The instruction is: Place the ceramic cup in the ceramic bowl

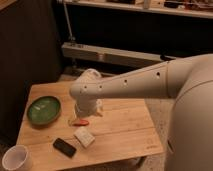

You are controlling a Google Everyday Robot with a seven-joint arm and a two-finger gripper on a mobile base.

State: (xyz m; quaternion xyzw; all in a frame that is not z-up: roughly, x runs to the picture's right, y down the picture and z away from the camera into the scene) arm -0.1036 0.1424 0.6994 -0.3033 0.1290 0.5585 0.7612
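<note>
The ceramic cup (16, 157), plain white with a wide mouth, stands at the near left corner of the wooden table (125, 125). The ceramic bowl (44, 110), a shallow glossy green dish, lies on the left side of the table, behind the cup. My white arm reaches in from the right over the table's middle. My gripper (86, 111) hangs below the wrist, right of the bowl and well away from the cup. It is mostly hidden by the wrist.
A small red-orange object (80, 122) lies just below the gripper. A white rectangular block (84, 136) and a black flat device (64, 147) lie near the front. A dark wall and a metal rail (110, 54) stand behind the table.
</note>
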